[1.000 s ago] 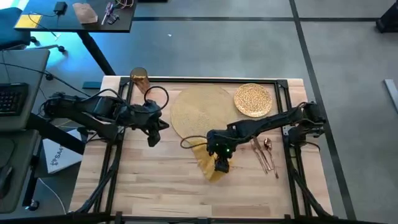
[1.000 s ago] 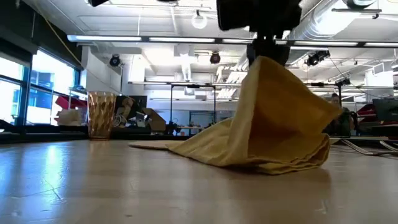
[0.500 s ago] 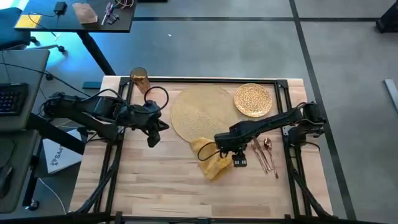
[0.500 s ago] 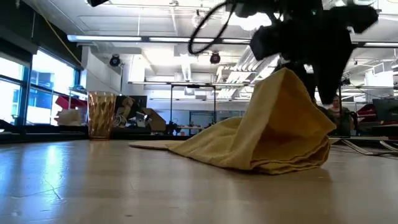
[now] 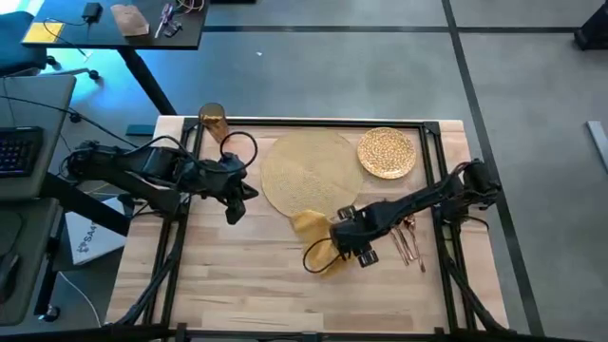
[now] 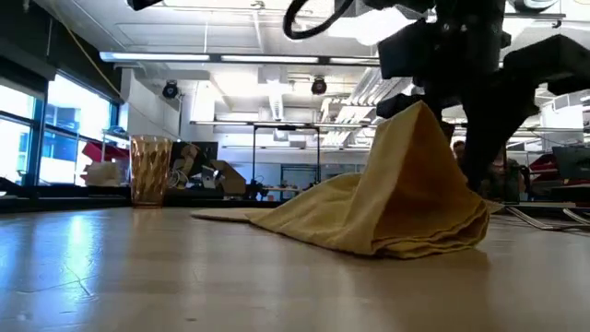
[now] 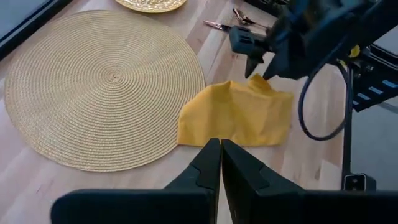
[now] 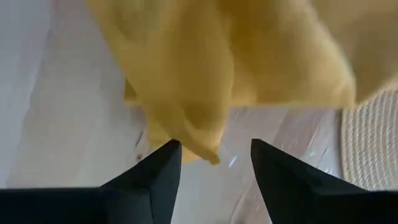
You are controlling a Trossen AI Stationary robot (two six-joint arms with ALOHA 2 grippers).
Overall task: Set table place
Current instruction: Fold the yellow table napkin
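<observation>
Your right gripper (image 5: 353, 245) hangs with fingers apart and empty just beside the yellow napkin (image 5: 316, 242), which lies crumpled on the table (image 5: 237, 285) touching the placemat (image 5: 306, 171), while the left gripper (image 5: 235, 197) waits shut, farther off.

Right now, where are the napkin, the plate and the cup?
napkin (image 5: 318, 249), high view, middle of the crumpled cloth.
plate (image 5: 387, 152), high view, centre of the speckled face.
cup (image 6: 150, 170), low view, middle of its side wall.

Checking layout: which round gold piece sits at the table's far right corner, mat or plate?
The plate: smaller, speckled, shiny, by the far right corner. The woven mat is larger and lies mid-table.
</observation>
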